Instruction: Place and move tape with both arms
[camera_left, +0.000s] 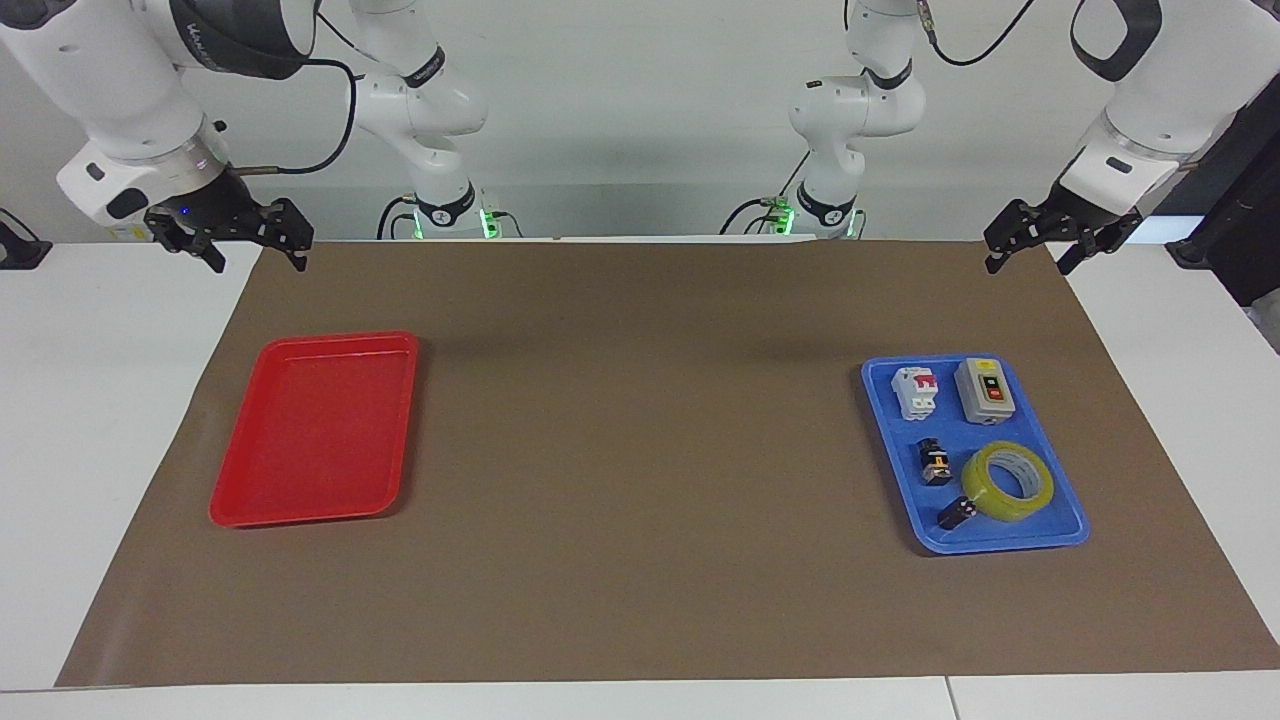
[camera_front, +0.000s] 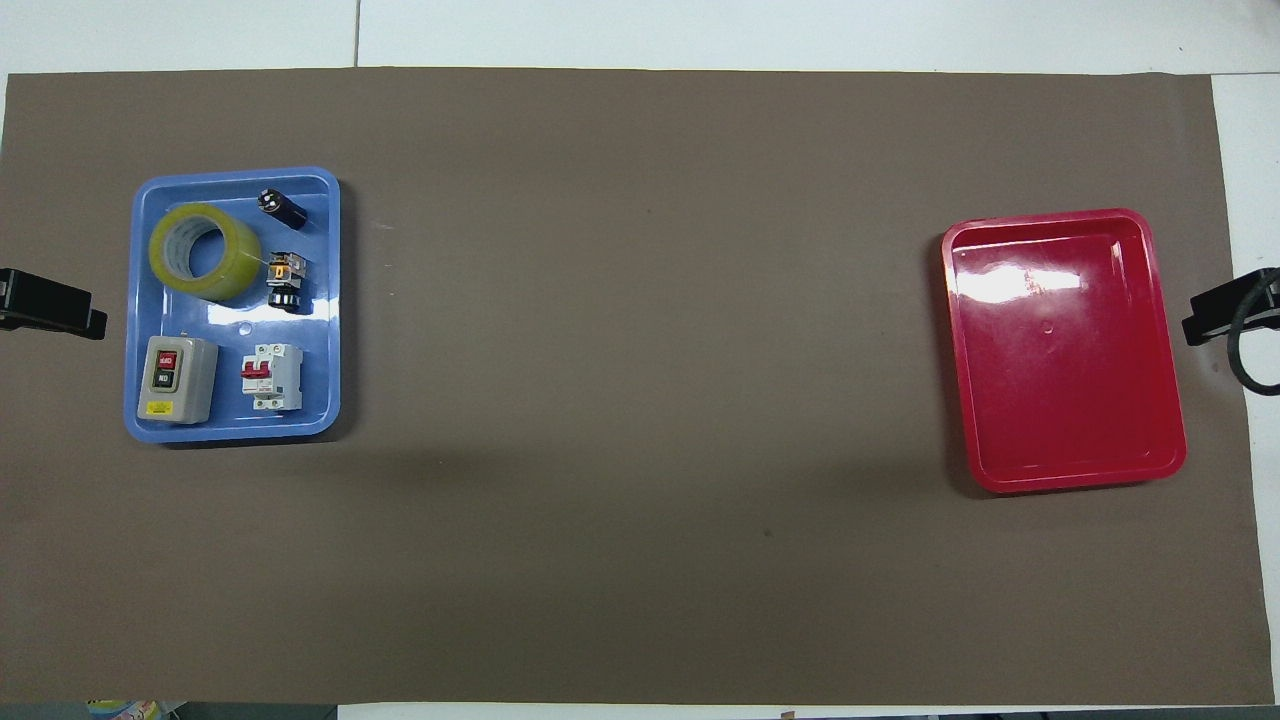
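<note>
- Yellowish tape (camera_left: 1008, 482) lies flat in the blue tray (camera_left: 1060, 535), in the part of the tray farther from the robots, at the left arm's end of the table.
- Touching or just beside the roll is a small black cylinder (camera_left: 955, 514), lying at the tray's edge farthest from the robots.
- Another black part with an orange mark (camera_left: 935, 462) sits just beside the tape, toward the middle of the table.
- Nearer to the robots in the same tray stand a white breaker with red levers (camera_left: 916, 391) and a grey switch box (camera_left: 986, 391), side by side.
- Left gripper (camera_left: 1045, 245) hangs in the air by the middle of the brown mat's (camera_left: 640, 450) side edge, well apart from the tape, holding nothing, its fingers spread apart.
- Right gripper (camera_left: 255, 245) hangs by the middle of the mat's opposite side edge, also holding nothing, fingers spread.
- Red tray (camera_left: 225, 515) lies at the right arm's end of the table, well apart from the blue one.
- Both arms wait.
</note>
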